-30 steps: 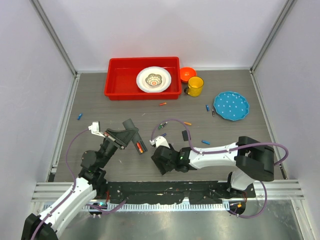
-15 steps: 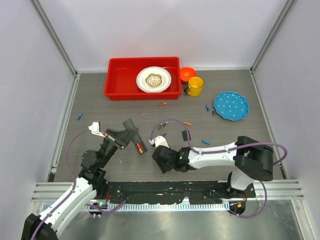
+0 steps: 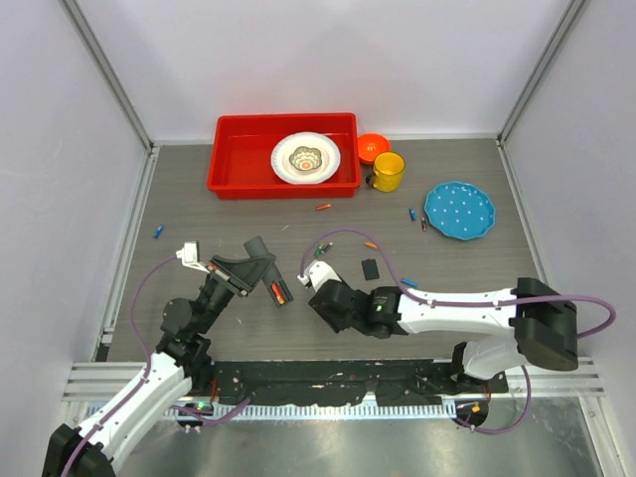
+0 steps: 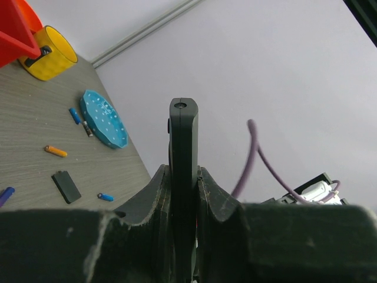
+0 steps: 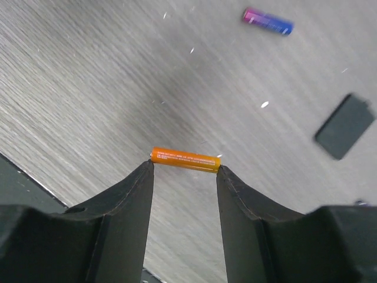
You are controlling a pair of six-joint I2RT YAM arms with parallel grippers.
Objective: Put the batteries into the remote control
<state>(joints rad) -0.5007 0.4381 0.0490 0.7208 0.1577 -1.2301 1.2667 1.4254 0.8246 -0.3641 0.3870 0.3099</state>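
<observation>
Pinching an orange battery (image 5: 185,160) end to end, the right gripper (image 5: 184,168) has its two fingertips set about half apart, one on each cap, so the little cylinder bridges the gap crosswise over the grey wood-grain table (image 3: 199,214); can't tell whether it's touching the surface or just off it. Just past it in the right wrist view there's a purple-and-blue battery (image 5: 268,21) lying loose, and off to the side the small flat black cover (image 5: 344,127), flat on the table. The left gripper (image 4: 183,174) is clamped tight on the remote control (image 4: 183,135), which stands up on edge between the fingers, narrow side to the camera. From the top view the remote sticks out toward the right arm, with a red battery (image 3: 279,292) sitting in its open slot, and the right gripper's tip is near it but apart. Further out, more loose batteries are scattered around: a green one (image 3: 320,250), a blue one (image 3: 409,282), another blue one (image 3: 158,232) way over on the left. At the back there's a red tray (image 3: 229,164) with a white plate (image 3: 283,149) in it, then an orange bowl (image 3: 374,146), a yellow mug (image 3: 388,172) and a blue plate (image 3: 459,210).
</observation>
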